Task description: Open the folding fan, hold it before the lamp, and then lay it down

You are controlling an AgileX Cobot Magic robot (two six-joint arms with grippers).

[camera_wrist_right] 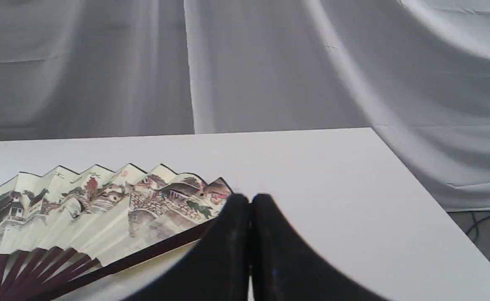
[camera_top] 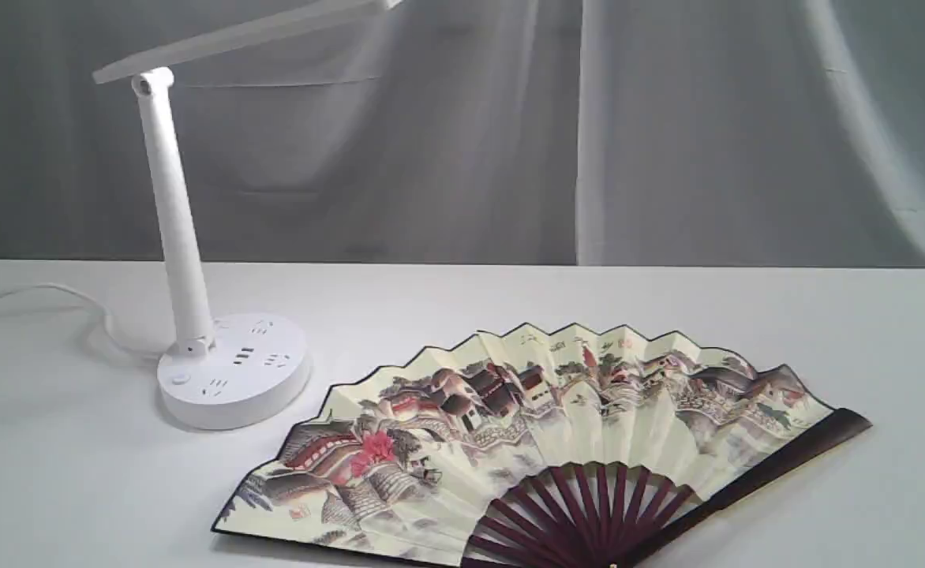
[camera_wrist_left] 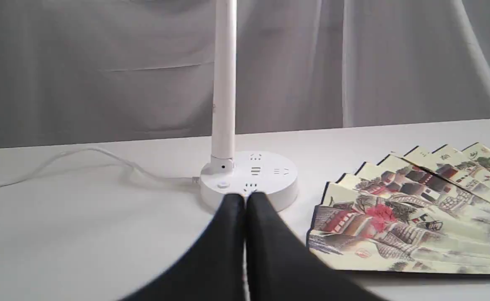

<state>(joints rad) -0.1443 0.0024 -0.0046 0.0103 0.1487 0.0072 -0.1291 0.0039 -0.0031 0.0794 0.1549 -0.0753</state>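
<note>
The folding fan lies spread open and flat on the white table, painted village side up, its maroon ribs fanning from the near edge. The white lamp stands to its left on a round base with sockets, head tilted over the table. Neither gripper shows in the exterior view. In the left wrist view my left gripper is shut on nothing, its black fingers in front of the lamp, the fan lying off to one side. My right gripper is shut and empty beside the fan.
The lamp's white cord trails off across the table to the left. A grey cloth backdrop hangs behind. The table's right edge drops off to the floor, where a dark cable lies.
</note>
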